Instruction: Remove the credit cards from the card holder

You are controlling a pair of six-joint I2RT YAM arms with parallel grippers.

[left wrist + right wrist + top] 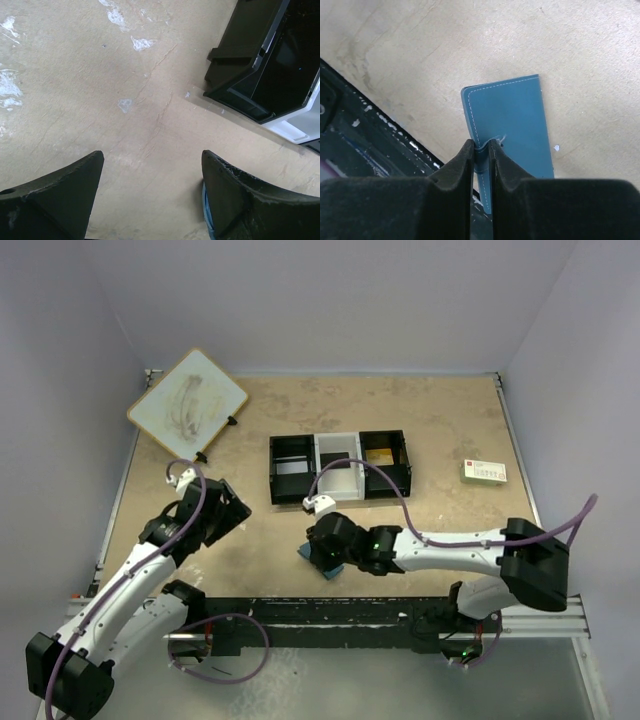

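Observation:
The blue card holder [510,115] is held closed above the tan table by the near edge, with white stitching along its rim. It also shows in the top view [320,565], mostly under my right gripper. My right gripper [480,147] [330,548] is shut on the holder's small snap tab at its long edge. No card shows. My left gripper [150,157] [225,508] is open and empty, low over bare table left of the tray. A pale blue sliver [205,215] shows behind its right finger; I cannot tell what it is.
A black-and-white three-compartment tray [290,483] [240,75] stands mid-table, with a brown item [378,456] in its right compartment. A white box with green and red print [485,472] lies at the right. A wood-framed board [188,403] leans at the back left. A black rail [330,615] [365,135] runs along the near edge.

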